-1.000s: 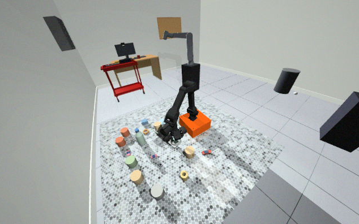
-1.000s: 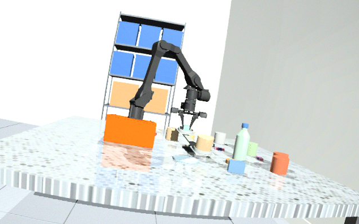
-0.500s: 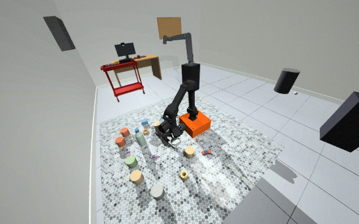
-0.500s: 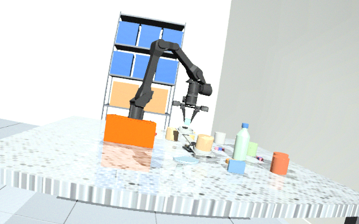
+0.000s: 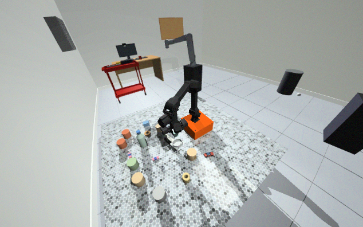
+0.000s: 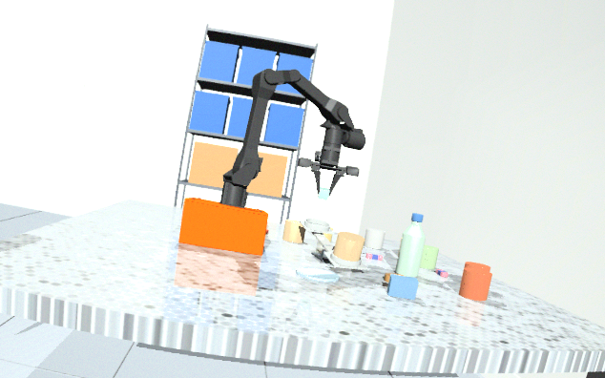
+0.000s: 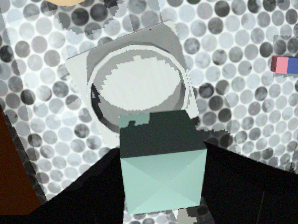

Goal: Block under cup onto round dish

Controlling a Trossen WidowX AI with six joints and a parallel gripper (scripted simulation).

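Above the balance point(image 6: 324, 248), at the middle of the exterior view, your gripper point(image 5: 175, 133) point(image 6: 325, 192) point(image 7: 157, 153) was grasping the pale green block point(image 5: 176, 134) point(image 6: 323, 194) point(image 7: 162, 182) between its fingers, and it pointed downward. At six o'clock from the block, in that same view, you had the bare pan point(image 5: 177, 142) point(image 6: 317, 223) point(image 7: 138, 48) of the balance, apart from the block. The wrist view showed you this pan between eleven and twelve o'clock from the block.

At five o'clock in the exterior view, one tan cup point(image 5: 158, 128) point(image 6: 348, 246) stood upright on the other end. At seven o'clock, a second tan cup point(image 5: 192, 154) point(image 6: 293, 231) stood on the tabletop. The round dish point(image 6: 317, 274) lay at six o'clock, below the balance, and you had no block on it. The green bottle point(image 5: 141, 140) point(image 6: 411, 250) was upright at four o'clock.
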